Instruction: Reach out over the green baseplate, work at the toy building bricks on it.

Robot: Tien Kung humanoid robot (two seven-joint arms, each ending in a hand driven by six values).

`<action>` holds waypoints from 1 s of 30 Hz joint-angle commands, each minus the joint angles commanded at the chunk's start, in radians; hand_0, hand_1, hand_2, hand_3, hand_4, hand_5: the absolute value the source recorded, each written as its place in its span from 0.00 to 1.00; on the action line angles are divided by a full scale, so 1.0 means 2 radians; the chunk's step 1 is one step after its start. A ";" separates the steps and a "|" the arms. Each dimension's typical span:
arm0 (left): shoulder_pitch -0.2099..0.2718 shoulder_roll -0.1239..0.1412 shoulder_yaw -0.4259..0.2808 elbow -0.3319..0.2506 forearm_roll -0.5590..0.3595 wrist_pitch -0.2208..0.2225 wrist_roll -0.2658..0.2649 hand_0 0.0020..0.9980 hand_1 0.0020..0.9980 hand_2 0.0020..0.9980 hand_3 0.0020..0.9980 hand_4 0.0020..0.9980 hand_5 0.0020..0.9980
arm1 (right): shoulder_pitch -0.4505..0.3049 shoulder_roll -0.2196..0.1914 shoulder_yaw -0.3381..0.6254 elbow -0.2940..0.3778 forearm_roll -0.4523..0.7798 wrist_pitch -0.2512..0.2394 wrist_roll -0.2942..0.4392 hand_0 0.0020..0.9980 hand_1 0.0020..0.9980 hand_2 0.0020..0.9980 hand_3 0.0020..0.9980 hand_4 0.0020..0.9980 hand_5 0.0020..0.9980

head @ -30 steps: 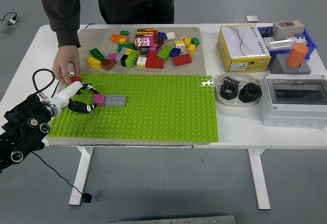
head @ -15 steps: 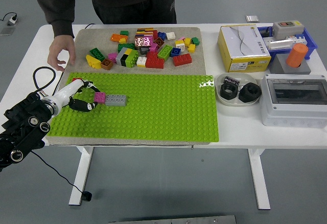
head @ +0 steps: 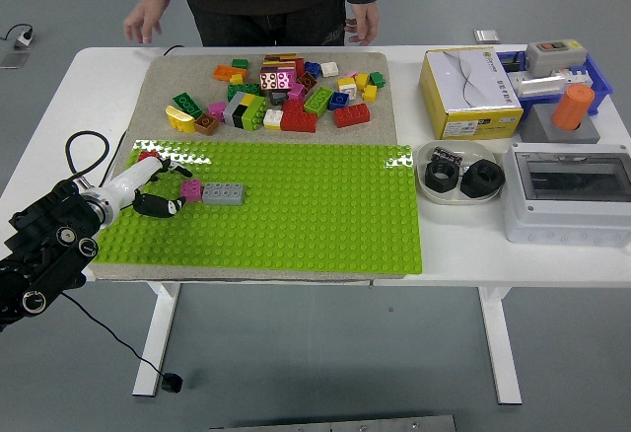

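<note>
While the black left arm reaches in from the lower left, its white-and-black left hand (head: 158, 187) lies low over the left end of the flat green studded baseplate (head: 296, 215). The fingers curl loosely, and a small red brick (head: 148, 157) sits at their far side; whether they actually grip it cannot be told. Just right of the fingertips, a small pink brick (head: 191, 191) and a long grey brick (head: 224, 192) stand joined end to end on the studs, likely the row being worked on. Farther back, a heap of loose coloured bricks (head: 281, 92) waits on a beige mat (head: 168, 77), within reach as supply. Behind the desk (head: 454, 264), a person stands with both hands (head: 146, 20) hanging clear.
</note>
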 joint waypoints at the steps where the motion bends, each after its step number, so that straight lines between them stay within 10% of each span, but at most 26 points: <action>1: 0.000 0.000 0.000 -0.001 0.001 0.000 0.000 0.92 0.98 0.98 0.76 0.56 0.00 | 0.000 0.000 0.000 0.000 0.000 0.000 0.000 0.58 0.65 0.71 0.77 0.53 1.00; 22: 0.017 0.054 -0.024 -0.124 0.075 -0.023 0.035 0.92 0.98 0.99 0.67 0.56 0.00 | -0.009 0.001 0.014 0.000 -0.006 0.001 -0.002 0.58 0.65 0.71 0.77 0.53 1.00; 28: 0.023 0.049 -0.030 -0.146 0.128 -0.025 0.043 0.94 0.98 0.99 0.57 0.64 0.00 | -0.008 0.001 0.015 0.000 -0.008 0.001 -0.002 0.58 0.65 0.71 0.77 0.53 1.00; 30: 0.026 0.051 -0.031 -0.156 0.139 -0.026 0.045 0.97 0.98 0.99 0.58 0.80 0.13 | -0.008 0.000 0.015 0.000 -0.007 0.001 -0.002 0.58 0.65 0.71 0.77 0.53 1.00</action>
